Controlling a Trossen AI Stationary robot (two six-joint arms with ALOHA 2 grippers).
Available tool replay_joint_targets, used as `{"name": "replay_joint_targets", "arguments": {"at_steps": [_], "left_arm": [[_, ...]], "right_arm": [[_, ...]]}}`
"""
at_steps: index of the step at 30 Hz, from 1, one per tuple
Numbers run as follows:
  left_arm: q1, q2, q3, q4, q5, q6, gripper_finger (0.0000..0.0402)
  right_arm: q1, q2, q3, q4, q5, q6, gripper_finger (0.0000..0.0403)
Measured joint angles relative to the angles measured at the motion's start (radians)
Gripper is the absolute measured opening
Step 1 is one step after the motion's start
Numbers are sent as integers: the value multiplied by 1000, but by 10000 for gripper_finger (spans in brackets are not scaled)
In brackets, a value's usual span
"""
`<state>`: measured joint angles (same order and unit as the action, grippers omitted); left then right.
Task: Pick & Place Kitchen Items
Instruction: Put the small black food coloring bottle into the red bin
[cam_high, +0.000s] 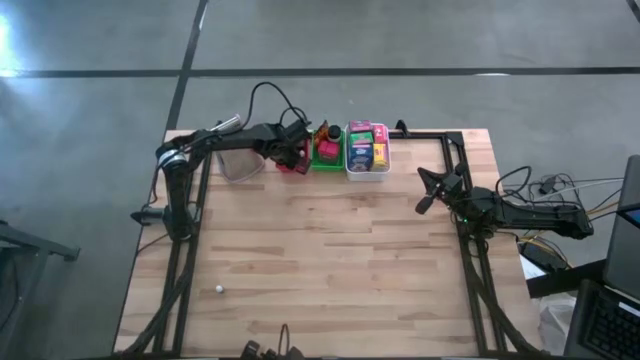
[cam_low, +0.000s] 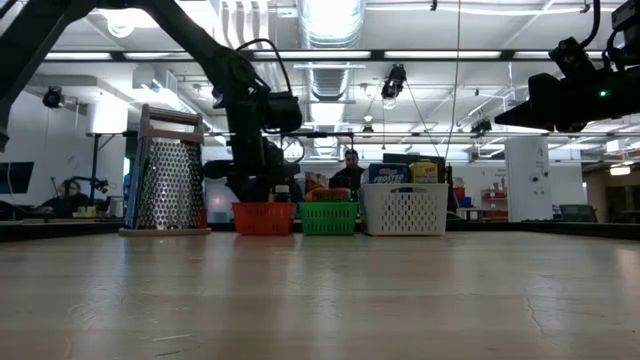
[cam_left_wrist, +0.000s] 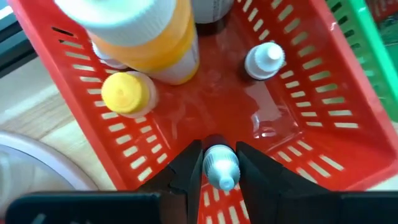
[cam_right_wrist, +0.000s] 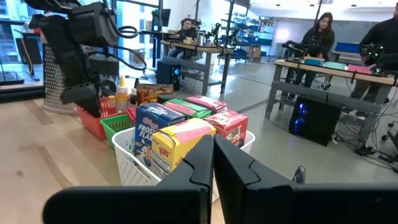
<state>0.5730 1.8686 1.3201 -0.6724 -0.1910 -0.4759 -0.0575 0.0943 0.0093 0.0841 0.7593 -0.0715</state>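
Note:
My left gripper (cam_left_wrist: 221, 186) hangs over the red basket (cam_left_wrist: 311, 112) at the table's far edge, shut on a tiny pale bottle (cam_left_wrist: 221, 167) with a bluish-white cap. On the basket's floor stand an orange bottle with a white cap (cam_left_wrist: 155, 43), a yellow-capped bottle (cam_left_wrist: 127, 93), a white-capped bottle (cam_left_wrist: 264, 60) and a dark jar (cam_left_wrist: 211, 9). In the high view the left gripper (cam_high: 290, 155) is above the red basket (cam_high: 293, 167). My right gripper (cam_right_wrist: 213, 158) waits shut and level at the table's right side (cam_high: 428, 190), holding nothing. My left gripper pinches the tiny bottle between its two fingers at the cap end (cam_left_wrist: 219, 158). The fingers (cam_left_wrist: 186, 177) come from above, slanting down into the red basket. The cap points back toward the wrist. Whether the bottle's lower end touches the basket floor, I cannot tell.
A green basket (cam_high: 325, 152) and a white basket (cam_high: 366, 160) of boxed packets (cam_right_wrist: 180, 146) stand to the right of the red one. A metal grater (cam_low: 167, 180) stands to its left. A small white thing (cam_high: 219, 289) lies near the table's front left.

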Motion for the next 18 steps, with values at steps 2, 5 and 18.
{"name": "replay_joint_targets", "arguments": {"at_steps": [2, 5, 18], "left_arm": [[3, 0, 0, 1, 2, 3, 96], [6, 0, 0, 11, 18, 9, 96], [10, 7, -13, 30, 29, 37, 96]], "right_arm": [[0, 0, 0, 0, 0, 0, 8], [0, 0, 0, 0, 0, 0, 8], [0, 0, 0, 0, 0, 0, 8]]}}
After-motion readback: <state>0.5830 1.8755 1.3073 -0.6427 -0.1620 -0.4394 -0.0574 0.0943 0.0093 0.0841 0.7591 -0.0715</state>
